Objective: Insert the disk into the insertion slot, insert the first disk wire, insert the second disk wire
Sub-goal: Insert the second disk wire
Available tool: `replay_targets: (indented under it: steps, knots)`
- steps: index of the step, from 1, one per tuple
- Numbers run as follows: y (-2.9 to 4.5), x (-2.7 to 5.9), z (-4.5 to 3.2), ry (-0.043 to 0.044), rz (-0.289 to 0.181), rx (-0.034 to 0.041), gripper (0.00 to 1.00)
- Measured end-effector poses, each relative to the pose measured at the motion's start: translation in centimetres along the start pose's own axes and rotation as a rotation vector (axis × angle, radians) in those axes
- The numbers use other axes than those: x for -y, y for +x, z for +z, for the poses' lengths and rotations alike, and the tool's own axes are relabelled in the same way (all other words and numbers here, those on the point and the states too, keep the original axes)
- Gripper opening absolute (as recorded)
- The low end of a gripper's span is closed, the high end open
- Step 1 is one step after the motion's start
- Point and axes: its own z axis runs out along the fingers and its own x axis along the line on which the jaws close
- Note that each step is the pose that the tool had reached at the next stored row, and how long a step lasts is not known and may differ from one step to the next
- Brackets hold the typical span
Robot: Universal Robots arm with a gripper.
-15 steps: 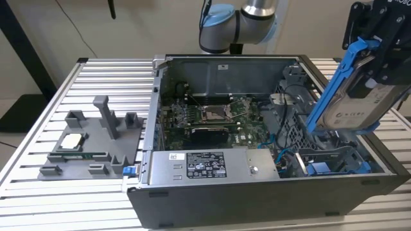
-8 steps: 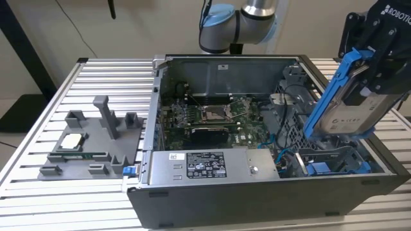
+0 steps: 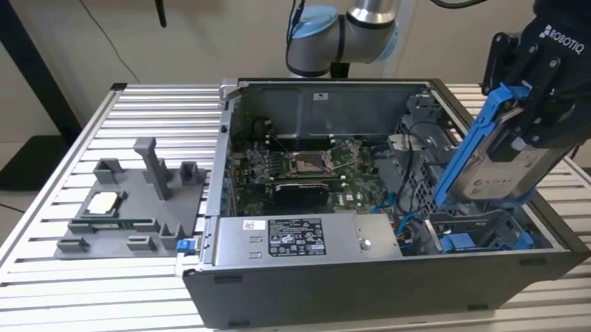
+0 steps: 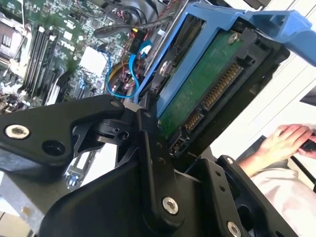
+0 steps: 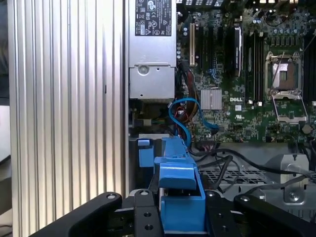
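In the exterior view my gripper (image 3: pixel 544 104) is shut on the disk (image 3: pixel 503 162), a silver-grey drive with a white label in a bright blue carrier. The disk hangs steeply tilted over the open computer case, on the exterior view's right. Its lower end is just above the insertion slot (image 3: pixel 480 232), a bay with blue clips. In the second wrist view the disk's green circuit board (image 4: pixel 207 84) and connectors sit between the black fingers (image 4: pixel 153 163). The first wrist view looks along the blue carrier (image 5: pixel 180 187). A looped blue wire (image 5: pixel 185 116) lies beside the bay.
A grey labelled power-supply box (image 3: pixel 305 238) fills the case's front. The motherboard (image 3: pixel 305 169) lies behind it. A grey fixture tray (image 3: pixel 129 207) rests on the slatted metal table at the exterior view's left. A person's hand (image 4: pixel 281 140) is beyond the disk.
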Motion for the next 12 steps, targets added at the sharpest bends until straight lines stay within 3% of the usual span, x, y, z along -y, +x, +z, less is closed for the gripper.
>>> replay_targets:
  steps: [6, 12]
  knots:
    - [0.07, 0.16, 0.92, -0.0001, 0.000, -0.0003, 0.33]
    - [0.07, 0.18, 1.02, -0.0001, 0.000, -0.0001, 0.33]
